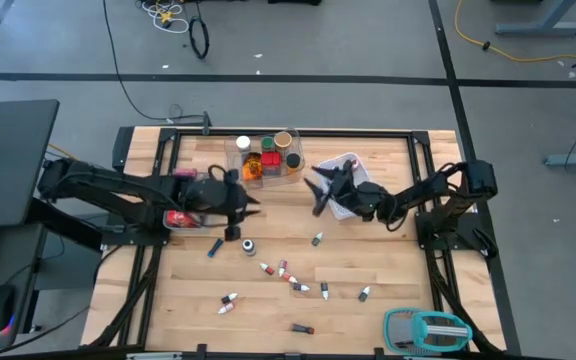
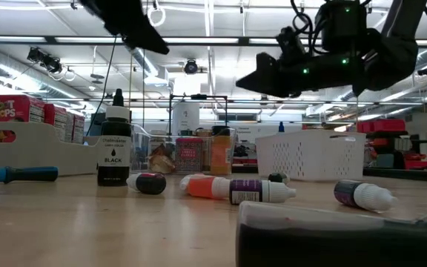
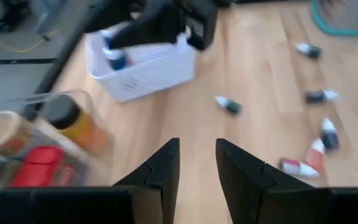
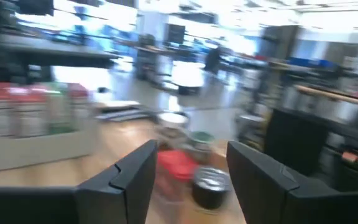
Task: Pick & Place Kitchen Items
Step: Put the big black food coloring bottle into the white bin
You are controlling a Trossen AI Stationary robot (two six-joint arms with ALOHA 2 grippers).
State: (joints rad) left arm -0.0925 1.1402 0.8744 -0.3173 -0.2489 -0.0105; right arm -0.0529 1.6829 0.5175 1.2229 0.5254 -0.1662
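Several small vials [image 1: 290, 280] lie scattered on the wooden table, with a black-capped bottle [image 2: 115, 148] standing among them. Short jars [image 1: 265, 155] stand in the clear tray. A blue bottle [image 3: 114, 57] lies in the white mesh basket [image 1: 346, 172]. My left gripper [image 3: 197, 155] hovers open above the table near the tray's near edge, with nothing between its fingers. My right gripper [image 4: 191, 163] hangs open and level above the basket's left side, pointing toward the jars [image 4: 194, 171]. It holds nothing.
A grey bin [image 1: 178, 216] with red boxes sits at the left, under my left arm. A teal-and-grey gadget [image 1: 426, 330] lies at the near right corner. A blue marker-like item [image 1: 214, 247] lies near the bin. Bare wood shows between the vials and the right edge.
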